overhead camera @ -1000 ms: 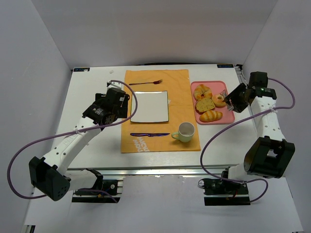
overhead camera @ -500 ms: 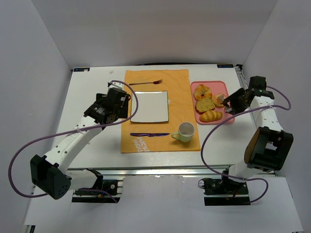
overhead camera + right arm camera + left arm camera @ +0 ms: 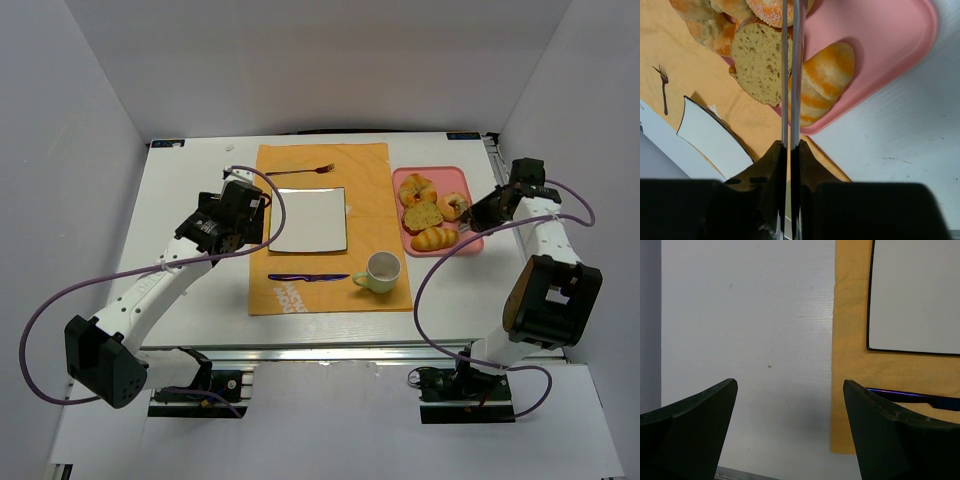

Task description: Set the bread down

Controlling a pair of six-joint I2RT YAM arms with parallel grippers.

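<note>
Pink plastic tray sits on a white table and holds all the bread, four pieces close together. At the far left of the tray is a round bun, with a sugared ring doughnut to its right. A sliced loaf piece lies in the middle with its cut crumb face up. A striped roll lies along the tray's near edge, touching the slice. The right gripper reaches in over the tray's right rim, near the doughnut and the roll. Its two thin fingers are nearly closed, with a narrow gap between them. Their tips run out of the wrist view, so what they touch cannot be told. An orange placemat lies just left of the tray, its edge meeting the tray's left side. On the mat, left of the tray, rests a square white plate with a dark rim, and nothing is on it. A fork lies beyond the plate and a knife lies on its near side. A pale green mug stands on the mat, nearer than the tray and slightly to its left. Well left of the tray, past the mat's left edge, the left gripper hangs over bare table. Its dark fingers are spread wide with nothing between them.
</note>
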